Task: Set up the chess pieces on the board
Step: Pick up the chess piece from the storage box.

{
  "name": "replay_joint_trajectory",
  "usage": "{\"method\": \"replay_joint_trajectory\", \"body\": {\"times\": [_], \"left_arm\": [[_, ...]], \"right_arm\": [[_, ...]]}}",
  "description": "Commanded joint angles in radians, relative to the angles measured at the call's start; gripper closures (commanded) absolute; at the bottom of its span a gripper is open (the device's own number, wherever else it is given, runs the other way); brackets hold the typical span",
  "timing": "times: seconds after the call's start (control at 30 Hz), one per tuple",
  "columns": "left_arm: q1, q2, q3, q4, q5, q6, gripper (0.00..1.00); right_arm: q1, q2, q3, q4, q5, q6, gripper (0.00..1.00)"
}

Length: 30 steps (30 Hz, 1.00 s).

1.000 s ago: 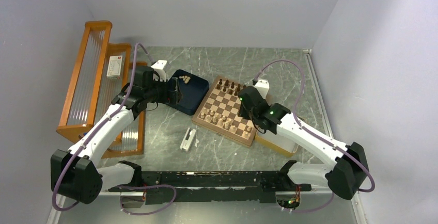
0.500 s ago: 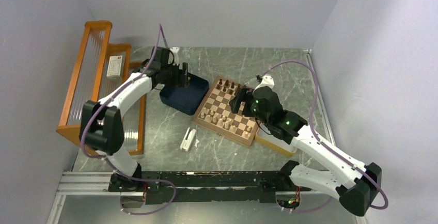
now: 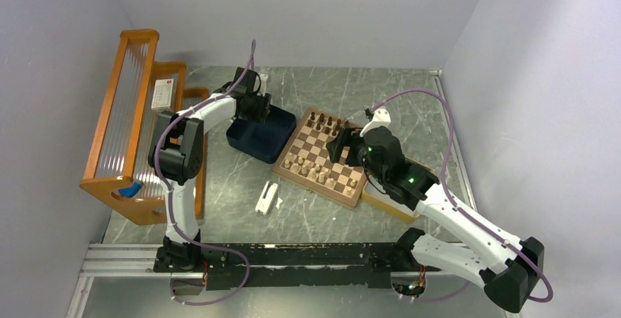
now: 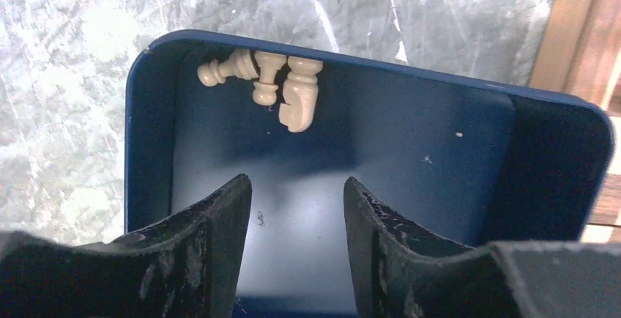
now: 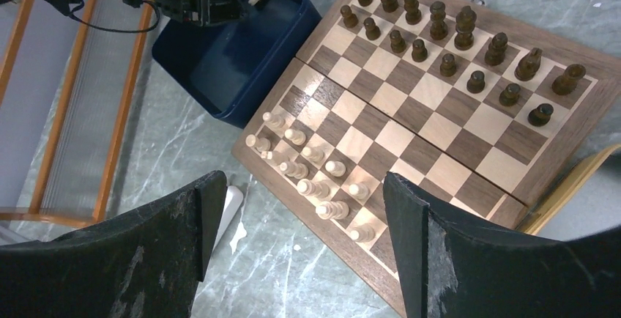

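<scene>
The board (image 3: 322, 158) sits mid-table (image 3: 329, 83), turned at an angle, and we see it just beside the dark blue tray (image 3: 253, 142) on its left. Over that tray hangs the left gripper (image 4: 296, 186), fingers parted with nothing between them, only the tray floor showing in the gap. The right gripper (image 5: 300, 186) hovers above the board's middle, fingers spread wide (nothing in them either). Now the pieces: the dark pieces (image 5: 447, 39) stand in two rows along the board's far edge, while the pale pieces (image 5: 307, 168) cluster in a looser, unfinished group along the near edge. Three more pale pieces lie toppled together in the tray's far corner.
</scene>
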Motion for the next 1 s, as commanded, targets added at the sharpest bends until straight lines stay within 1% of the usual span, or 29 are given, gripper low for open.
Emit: {"method": "replay_joint_trajectory", "body": {"times": [0.0,0.07,0.1,0.23,0.4,0.47,0.57,0.83,0.97], "left_arm": [[-0.003,0.018,0.040,0.087,-0.036,0.050,0.49],[-0.005,0.026,0.036,0.110,-0.016,0.051,0.55],[-0.006,0.029,0.035,0.119,-0.004,0.078,0.58],[-0.013,0.042,0.028,0.149,0.016,0.105,0.61],[-0.016,0.054,0.022,0.171,0.003,0.106,0.61],[-0.016,0.072,0.043,0.156,0.004,0.107,0.59],[-0.017,0.100,0.073,0.138,0.030,0.115,0.60],[-0.023,0.131,0.099,0.128,-0.017,0.121,0.59],[-0.025,0.133,0.098,0.135,-0.015,0.121,0.59]], "right_arm": [[-0.003,-0.008,-0.005,0.036,0.032,-0.025,0.18],[-0.003,-0.012,-0.007,0.037,0.036,-0.025,0.18],[-0.003,-0.013,-0.010,0.038,0.036,-0.027,0.18],[-0.003,-0.009,-0.012,0.036,0.039,-0.026,0.18],[-0.003,-0.001,-0.014,0.032,0.032,-0.018,0.18],[-0.003,-0.004,-0.018,0.033,0.031,-0.016,0.18],[-0.003,-0.010,-0.019,0.023,0.038,-0.019,0.18],[-0.003,-0.024,-0.033,0.006,0.045,-0.021,0.18],[-0.003,-0.022,-0.033,0.008,0.053,-0.027,0.18]]}}
